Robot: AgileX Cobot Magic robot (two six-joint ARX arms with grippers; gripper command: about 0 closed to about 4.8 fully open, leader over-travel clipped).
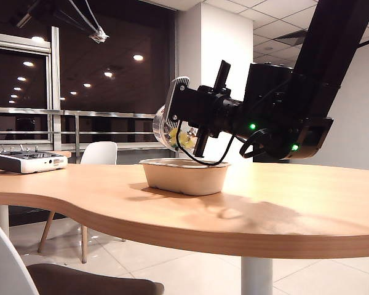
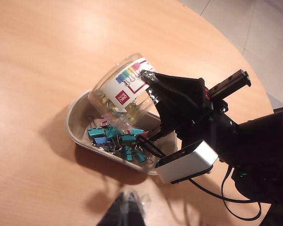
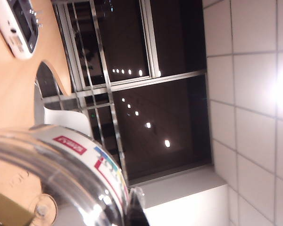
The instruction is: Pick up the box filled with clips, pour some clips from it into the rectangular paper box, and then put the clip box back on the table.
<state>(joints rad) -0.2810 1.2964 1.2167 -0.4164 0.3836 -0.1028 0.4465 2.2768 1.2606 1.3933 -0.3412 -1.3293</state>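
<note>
The right gripper, clamped shut on the round clear plastic jar, holds it tipped over the beige moulded-pulp tray at table centre: pouring, I judge. Teal, pink clips lie inside. The left gripper hangs closed, empty, high up, well to the left of the tray. Next: level the jar, set it on the wood table

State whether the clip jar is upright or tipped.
Tipped: the right claw holds the clip jar slanted over the paper tray, clips lying inside.
</note>
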